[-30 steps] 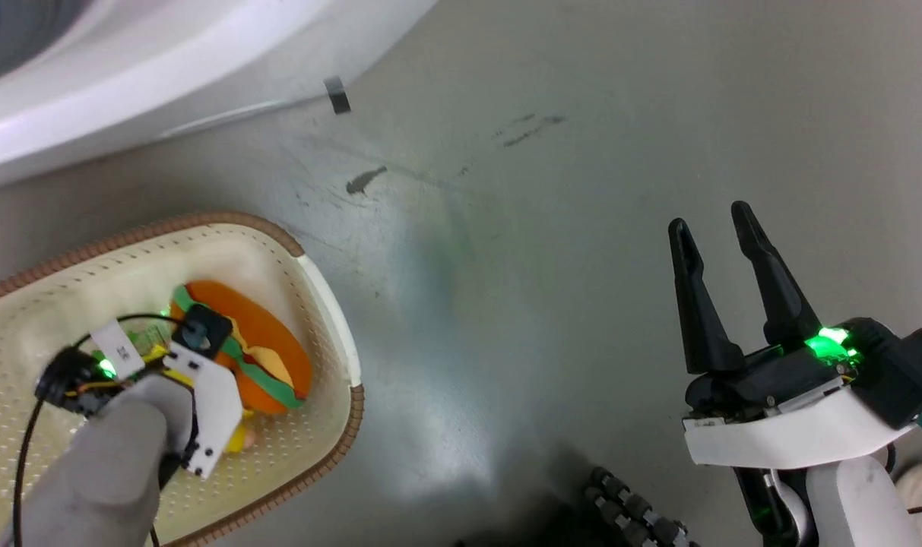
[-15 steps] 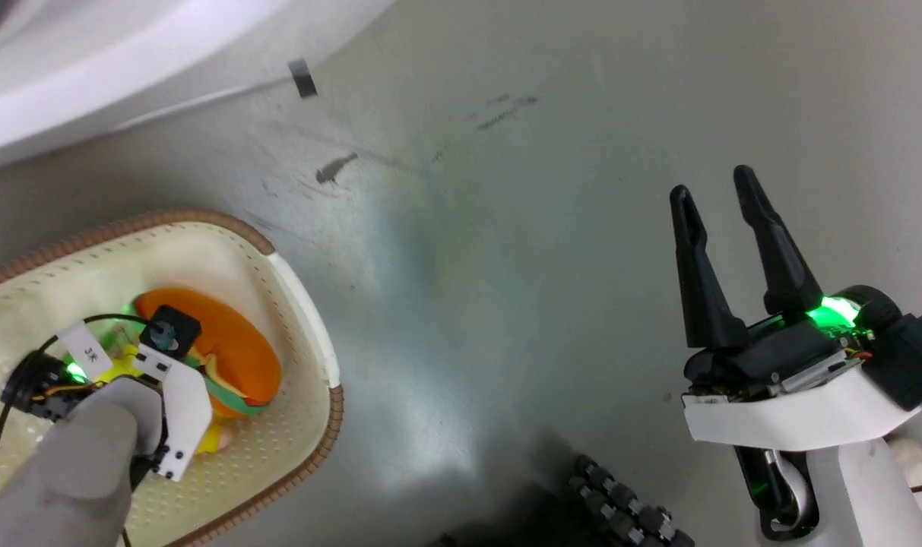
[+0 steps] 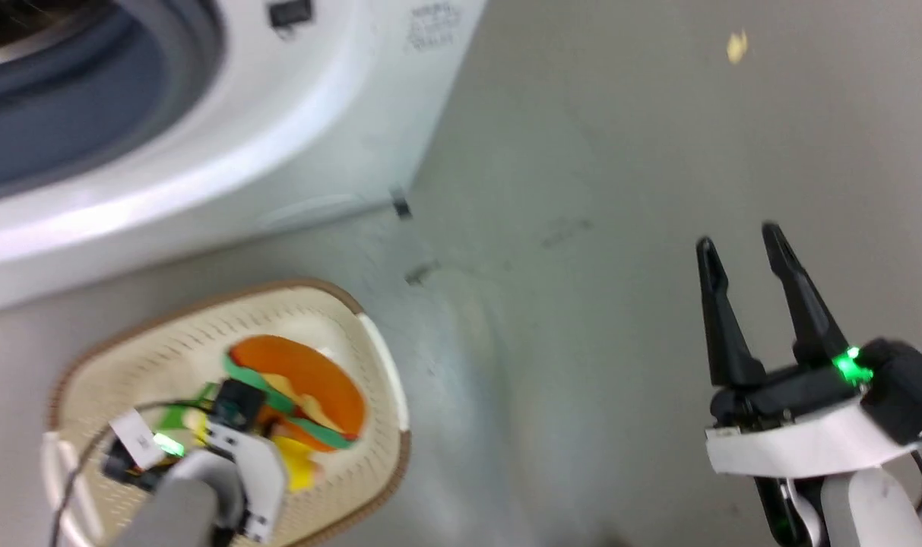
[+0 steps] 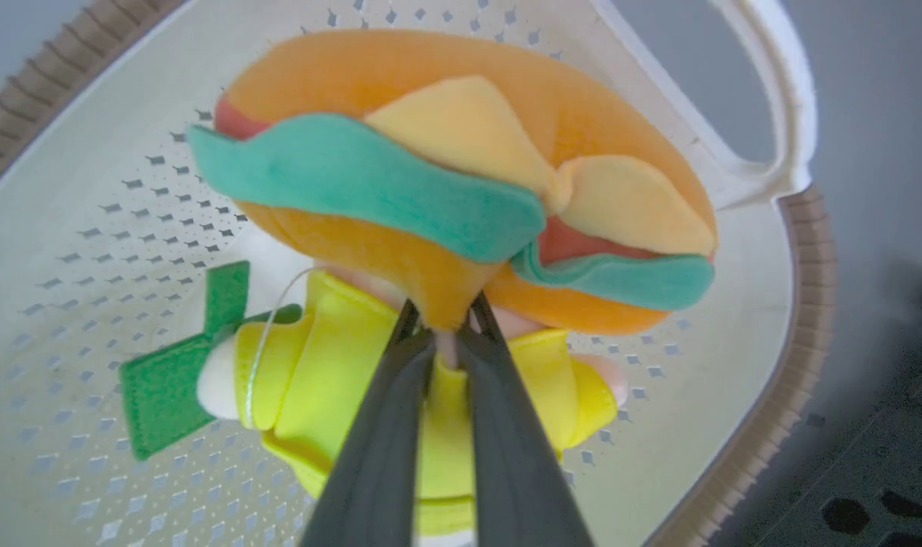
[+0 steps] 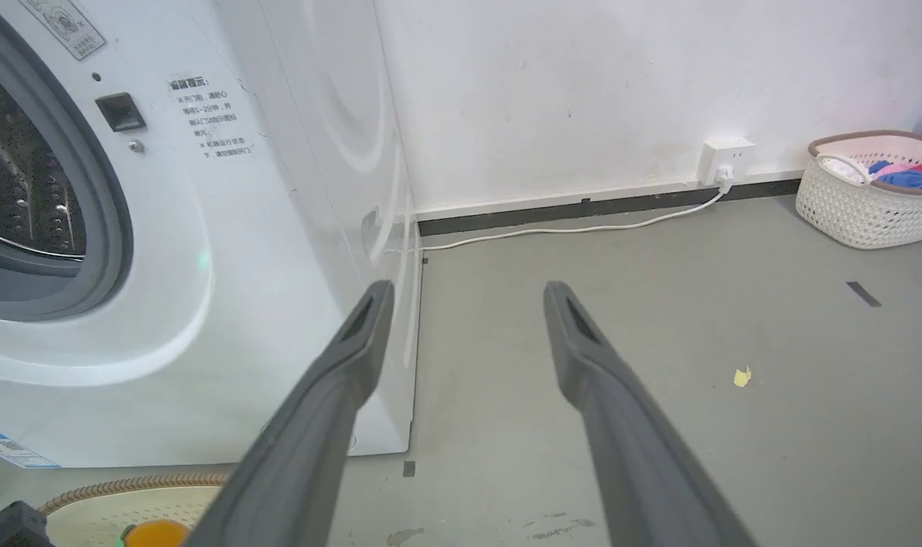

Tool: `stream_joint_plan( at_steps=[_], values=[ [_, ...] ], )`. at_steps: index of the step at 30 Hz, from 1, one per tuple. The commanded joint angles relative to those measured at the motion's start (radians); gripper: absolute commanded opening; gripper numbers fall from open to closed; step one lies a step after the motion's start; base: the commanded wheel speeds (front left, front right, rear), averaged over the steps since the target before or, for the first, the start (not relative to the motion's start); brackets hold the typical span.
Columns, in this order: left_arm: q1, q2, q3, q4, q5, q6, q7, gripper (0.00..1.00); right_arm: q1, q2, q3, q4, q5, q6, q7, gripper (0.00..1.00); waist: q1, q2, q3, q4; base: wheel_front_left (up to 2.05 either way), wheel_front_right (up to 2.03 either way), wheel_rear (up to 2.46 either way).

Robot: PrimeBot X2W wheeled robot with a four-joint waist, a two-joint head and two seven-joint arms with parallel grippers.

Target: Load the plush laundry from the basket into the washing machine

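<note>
1. Inside the low oval cream perforated basket [image 4: 803, 251], the left hand [image 4: 439, 323] is seen clamped on a fold of the orange burger-shaped plush [image 4: 400, 91], which lies over the yellow plush [image 4: 331, 380].
2. The right hand [image 3: 738, 237] is held spread and empty near the white front-loading washing machine [image 3: 278, 152].
3. A slow, straight lift is advised, lest the pinched fold slip.
4. Counted: two plush toys, two baskets, one machine, two hands.

burger plush [image 4: 461, 152]: 1 | yellow plush [image 4: 316, 380]: 1 | cream basket [image 3: 164, 342]: 1 | white basket [image 5: 856, 205]: 1 | washing machine [image 5: 278, 228]: 1
</note>
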Motion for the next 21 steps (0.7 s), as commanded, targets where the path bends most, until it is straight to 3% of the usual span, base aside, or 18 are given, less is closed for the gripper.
stream_joint_plan(
  at_steps=[1, 11, 21],
  values=[
    [0.025, -0.022, 0.005, -0.001, -0.01, 0.001, -0.033, 0.0, 0.025, 0.002, -0.013, 0.007, -0.019, -0.001, -0.005, 1.0, 0.0001, 0.0, -0.127, 0.083, 0.0, 0.0, 0.0],
    [0.146, -0.098, 0.044, -0.088, -0.054, 0.033, -0.099, 0.0, 0.121, 0.002, -0.065, 0.021, -0.073, -0.001, -0.005, 1.0, 0.0001, 0.0, -0.327, 0.188, 0.0, 0.0, 0.0],
    [0.311, -0.086, 0.241, -0.504, -0.042, 0.157, -0.1, 0.0, 0.185, 0.002, -0.086, 0.019, -0.076, -0.001, -0.005, 1.0, 0.0001, 0.0, -0.415, 0.249, 0.0, 0.0, 0.0]
  ],
)
